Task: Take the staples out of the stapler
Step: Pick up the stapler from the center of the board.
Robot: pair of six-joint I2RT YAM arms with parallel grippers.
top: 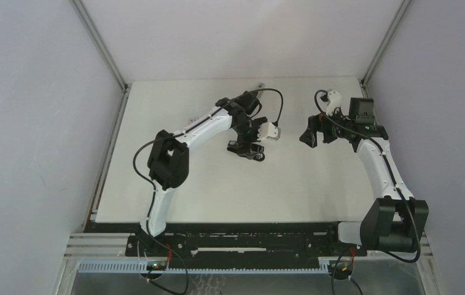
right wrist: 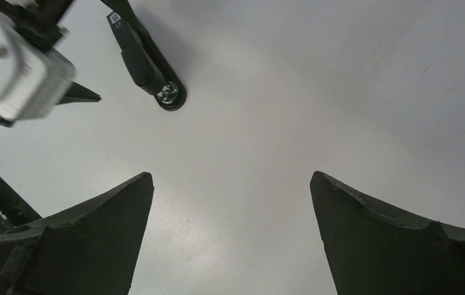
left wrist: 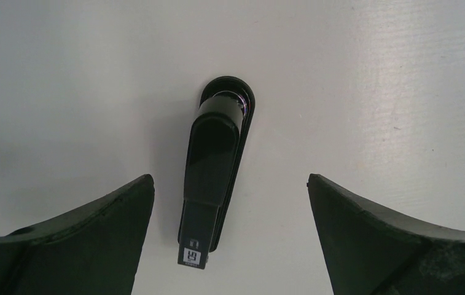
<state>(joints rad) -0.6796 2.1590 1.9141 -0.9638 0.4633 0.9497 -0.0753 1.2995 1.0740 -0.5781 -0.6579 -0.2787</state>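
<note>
1. The left gripper (left wrist: 230,178) stood fully spread and gripped nothing. Its two fingers (left wrist: 88,233) flanked the stapler (left wrist: 214,160), one on each side, touching neither flank.
2. The stapler lay flat on the table (left wrist: 371,92), black and apparently closed, its long axis running down the gap between those fingers. That alignment suited a squeeze across its width, probably to pin the body.
3. The staples were nowhere to be seen (by my judgement they sat inside the closed stapler), so the unloading looked not yet begun.
4. The right gripper (right wrist: 231,175) was likewise released and empty, over bare table. The stapler's rounded end (right wrist: 167,93) showed well off towards the top left of its view, so it seemed to be waiting for the other to steady the body.
5. Further out, the left arm (top: 202,126) reached forward and bent inward, wrist tipped downward. The right arm (top: 377,163) rose along the right side, its wrist turned in towards the middle.
</note>
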